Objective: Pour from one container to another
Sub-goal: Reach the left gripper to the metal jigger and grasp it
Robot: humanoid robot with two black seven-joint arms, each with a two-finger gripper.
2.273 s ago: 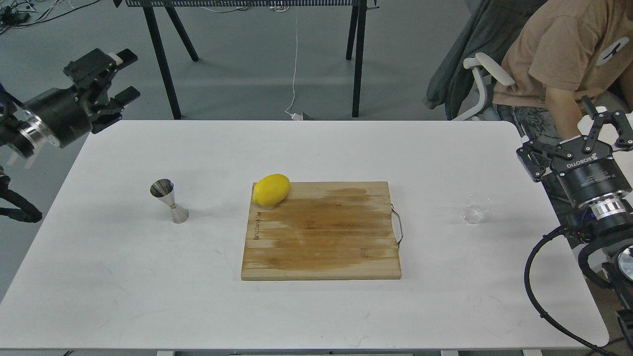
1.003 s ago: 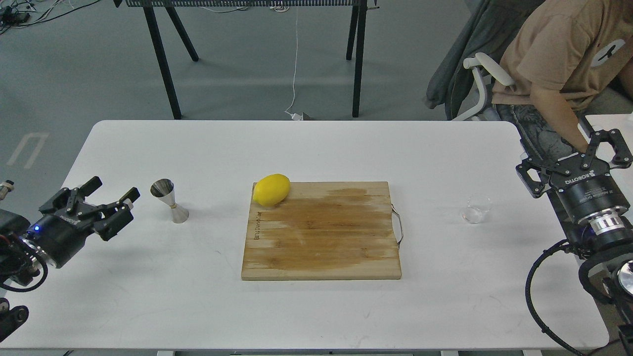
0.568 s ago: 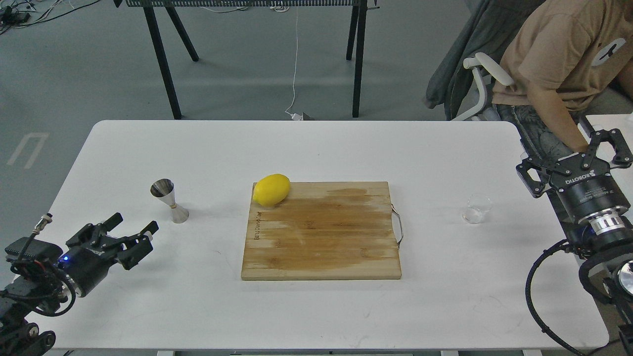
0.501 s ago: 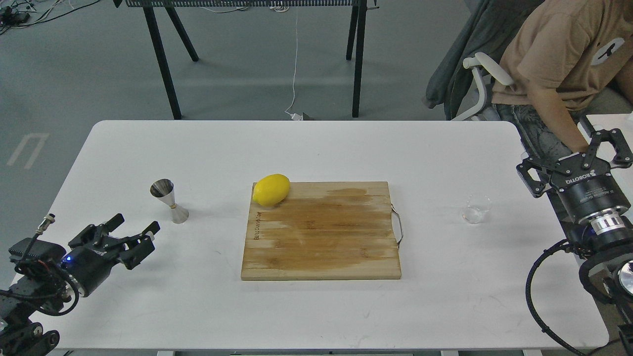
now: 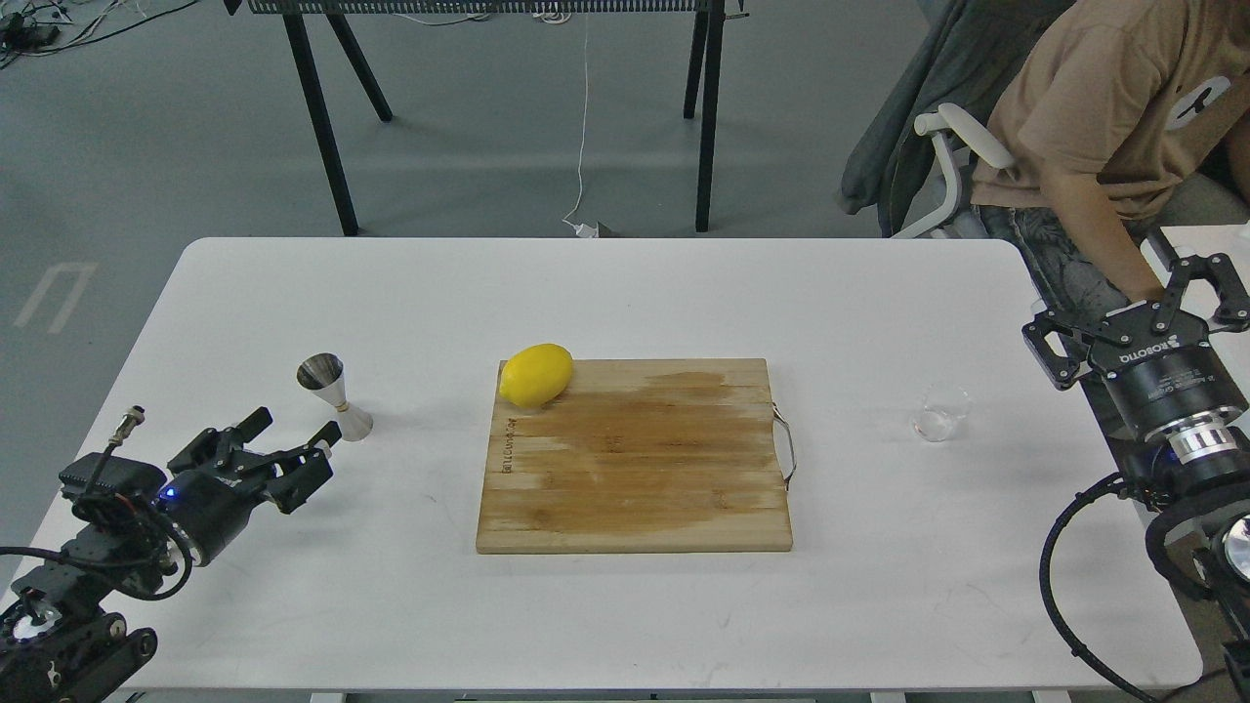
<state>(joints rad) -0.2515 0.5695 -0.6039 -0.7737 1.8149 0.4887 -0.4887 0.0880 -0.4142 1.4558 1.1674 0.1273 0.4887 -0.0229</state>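
The small clear glass cup (image 5: 940,411) stands upright on the white table, right of the cutting board. A shiny steel hourglass jigger (image 5: 335,395) stands upright on the left side of the table. My left gripper (image 5: 293,437) is low over the table just below and left of the jigger, open, its fingertips close to the jigger's base and holding nothing. At the table's right edge my right gripper (image 5: 1138,301) is open and empty, pointing away, up and to the right of the glass cup.
A wooden cutting board (image 5: 635,455) with a metal handle lies mid-table, a yellow lemon (image 5: 535,374) on its far left corner. A seated person (image 5: 1104,127) and an office chair are at the back right. Black table legs stand behind.
My left arm came down from high at the left to table level, then moved right toward the jigger. The right gripper hardly moved. Cup, jigger and lemon stayed put.
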